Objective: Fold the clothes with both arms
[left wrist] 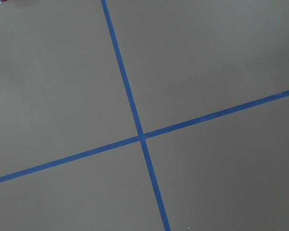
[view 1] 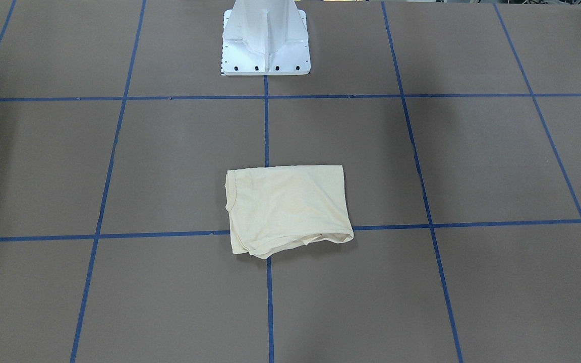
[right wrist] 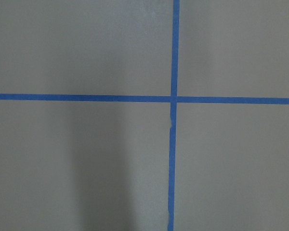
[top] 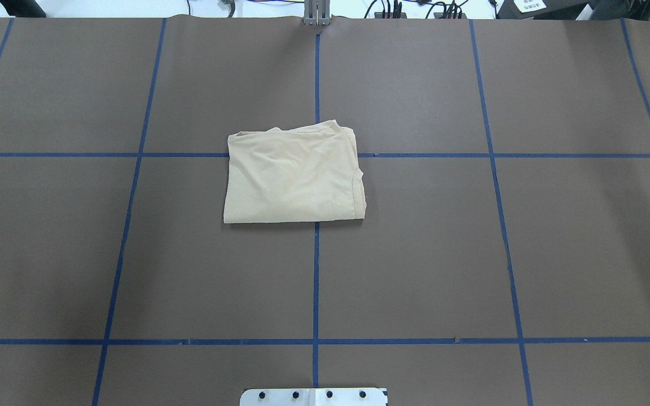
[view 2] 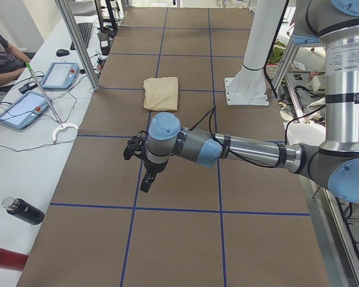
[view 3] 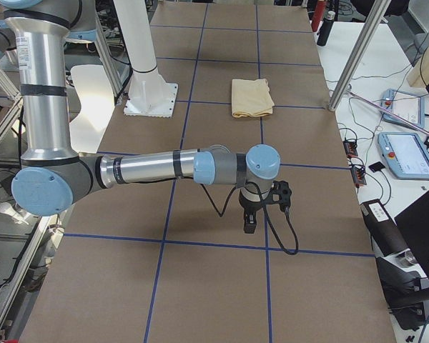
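Your shirt (top: 294, 175) lies folded into a compact rectangle at the centre of the table (top: 471, 254), across the tape lines and well apart from both arms. It looks close to finished, so check the edges: the side away from the robot is rumpled, with layers peeking out. If you tidy it, bring both grippers in together, pinch the two far corners, pull them taut and level, then lay them down low and slow so the thin cloth doesn't drag. The left arm (view 2: 239, 149) hovers high over bare table, left gripper (view 2: 145, 184) pointing down. The right arm (view 3: 164, 168) mirrors it at the other end, right gripper (view 3: 249, 225) down too. Released or clenched, you cannot tell for either; the wrist views show only tape (left wrist: 141, 136)
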`<state>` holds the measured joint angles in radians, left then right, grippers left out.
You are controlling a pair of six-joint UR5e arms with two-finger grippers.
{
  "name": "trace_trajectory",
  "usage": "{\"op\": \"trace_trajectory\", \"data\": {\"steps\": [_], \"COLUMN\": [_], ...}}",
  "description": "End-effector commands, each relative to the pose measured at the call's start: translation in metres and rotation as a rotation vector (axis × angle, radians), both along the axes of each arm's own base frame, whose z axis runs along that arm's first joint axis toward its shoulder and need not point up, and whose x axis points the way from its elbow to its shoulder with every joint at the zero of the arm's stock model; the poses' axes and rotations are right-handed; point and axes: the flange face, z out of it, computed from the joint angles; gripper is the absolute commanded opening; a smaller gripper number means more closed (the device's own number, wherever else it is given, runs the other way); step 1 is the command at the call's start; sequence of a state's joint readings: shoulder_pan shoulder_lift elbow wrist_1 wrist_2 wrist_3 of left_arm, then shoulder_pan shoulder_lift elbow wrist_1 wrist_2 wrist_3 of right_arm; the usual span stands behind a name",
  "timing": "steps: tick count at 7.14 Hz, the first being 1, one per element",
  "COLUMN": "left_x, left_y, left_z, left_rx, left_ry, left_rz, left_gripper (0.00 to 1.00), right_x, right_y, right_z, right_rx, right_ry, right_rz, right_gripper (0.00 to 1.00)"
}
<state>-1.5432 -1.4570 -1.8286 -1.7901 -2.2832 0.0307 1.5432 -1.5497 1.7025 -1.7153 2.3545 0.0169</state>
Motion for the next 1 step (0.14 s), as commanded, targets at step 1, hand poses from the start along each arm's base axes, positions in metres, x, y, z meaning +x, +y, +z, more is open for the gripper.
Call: {"op": "trace_trajectory", "data": {"steps": [1], "left_x": [-0.0001], "left_y": [0.0001], "left_z": [-0.0055], "left_rx": [0.011], "left_ry": [0.0], "left_rz": [0.0], "left_gripper": [1.0], "right_x": [0.0], "right_y": [0.0013], "right_z": [0.0029], "right_rx": [-0.006], "right_ry": [0.0], "right_rz": [-0.001], "right_gripper": [1.0]}}
